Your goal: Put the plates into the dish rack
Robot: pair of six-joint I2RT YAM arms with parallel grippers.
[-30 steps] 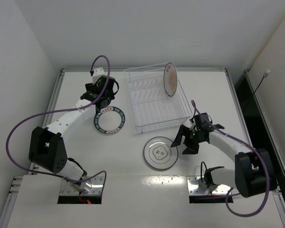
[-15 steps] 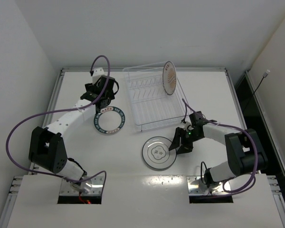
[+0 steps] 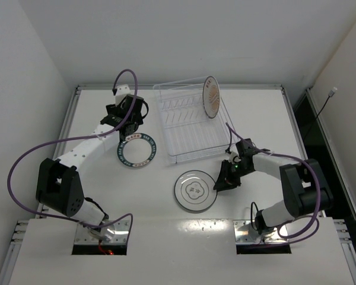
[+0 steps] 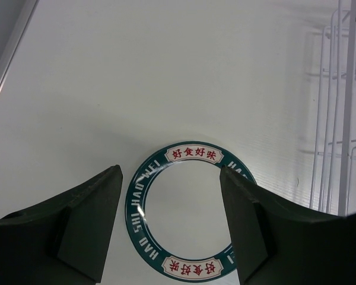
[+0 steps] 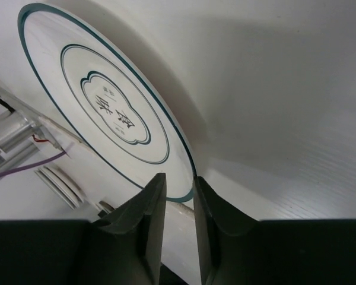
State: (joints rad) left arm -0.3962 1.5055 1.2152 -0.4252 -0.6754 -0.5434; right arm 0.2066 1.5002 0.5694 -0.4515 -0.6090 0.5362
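While the left tool [image 3: 128,123] hangs spread wide over the teal-rimmed plate [image 3: 135,149] at the upper left of the top view, it holds nothing, and that plate lies flat on the counter [image 3: 261,119], just left of the dish rack [image 3: 197,155]. If the tool comes down crooked, one finger could land on the rim and push the plate away instead of picking it up. The orange plate [image 3: 211,98] stands on its edge in the far right part of the rack, and a hard bump to the rack might knock it over. Lower down, near the middle, the grey glass plate [image 3: 193,191] lies on the counter in front of the rack. The right tool [image 3: 223,180] has its fingers slightly apart at the plate's right edge, not gripping it. Glass is smooth, so I think the plate could slip out and drop when it is lifted, or swing and hit the wall of the rack.
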